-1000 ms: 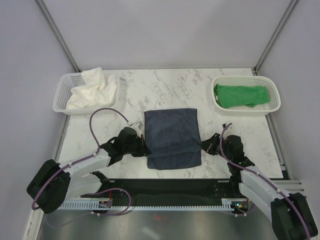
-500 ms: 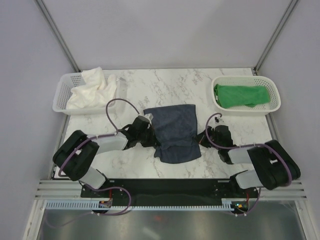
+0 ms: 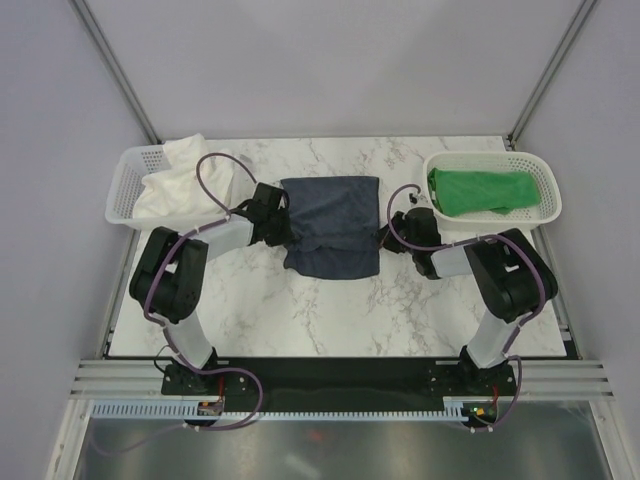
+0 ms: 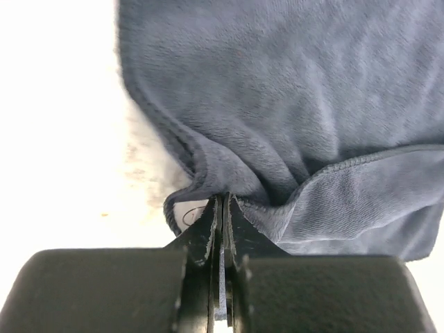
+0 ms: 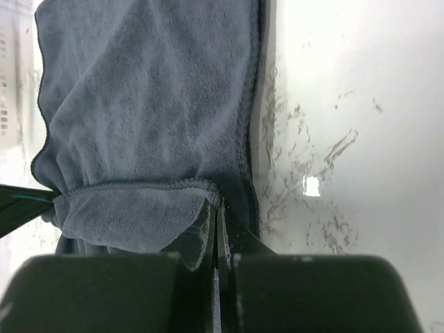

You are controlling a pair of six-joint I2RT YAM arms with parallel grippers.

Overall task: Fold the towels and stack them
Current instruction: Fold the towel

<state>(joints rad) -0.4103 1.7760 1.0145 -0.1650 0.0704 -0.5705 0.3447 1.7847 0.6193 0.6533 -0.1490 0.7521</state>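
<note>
Plainly, the navy-blue towel (image 3: 330, 215) lay between the two grippers rather than ahead of either one. The left gripper (image 3: 284, 228) was pressed shut on its left edge and the right gripper (image 3: 386, 236) was pressed shut on its right edge, so neither arm was nearer; each already had its own side. The line from grip to grip ran left to right across the marble table (image 3: 300, 310), roughly parallel to the towel's far hem, which lay flat well beyond the fingers, away from the arm bases. Any coming move would likely turn on that gap between the pinched edges and the far hem. The towel sat in the far middle of the table, between the left mesh basket (image 3: 120, 190) holding the crumpled cream-white towel (image 3: 175, 185) and the right mesh basket (image 3: 490, 158) holding the green towel (image 3: 480, 192), and well apart from both cloths. It was dark, plush and soft. Its far part was spread smooth, while the part between and nearer than the grippers was gathered into loose folds. In both wrist views a stitched hem crossed over a lower layer right at the fingertips, so the cloth appeared doubled there, though how many layers each jaw held could not be told.
</note>
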